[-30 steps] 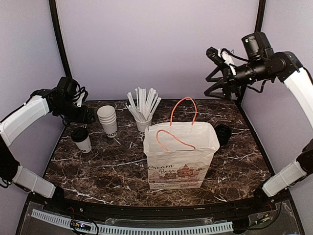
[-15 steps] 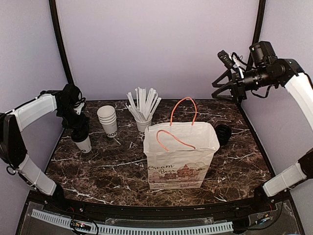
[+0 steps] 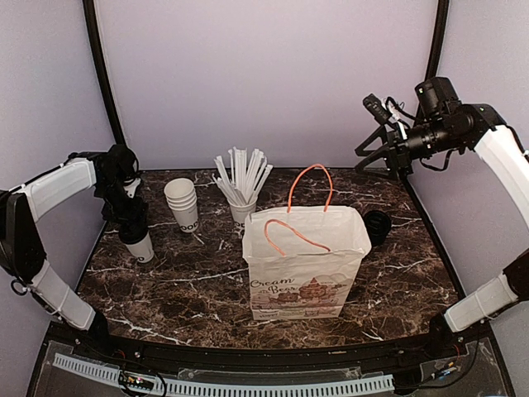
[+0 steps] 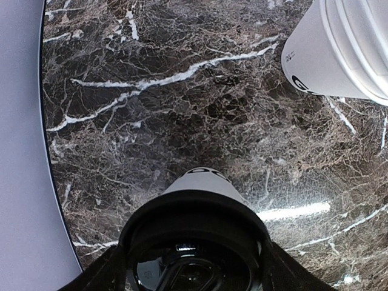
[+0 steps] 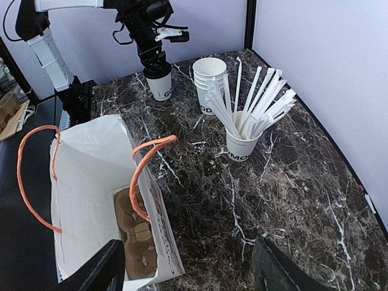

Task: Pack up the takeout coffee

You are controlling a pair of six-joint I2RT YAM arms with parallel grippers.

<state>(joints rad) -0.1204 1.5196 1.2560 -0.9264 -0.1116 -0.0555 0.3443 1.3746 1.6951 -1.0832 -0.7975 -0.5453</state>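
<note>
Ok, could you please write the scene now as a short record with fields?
takeout coffee: upright, left side of table, black lid on
left gripper: over the lid, jaws on both sides, grip unclear
right gripper: raised, open, empty
paper bag: upright, open, cup carrier inside
others: stacked cups, cup of straws

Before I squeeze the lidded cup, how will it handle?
The takeout coffee looks paper-walled, so it probably dents under a hard squeeze. The black lid, which the left gripper straddles, looks stiffer. Narrow base, wider top: likely tippy if nudged sideways.
</note>
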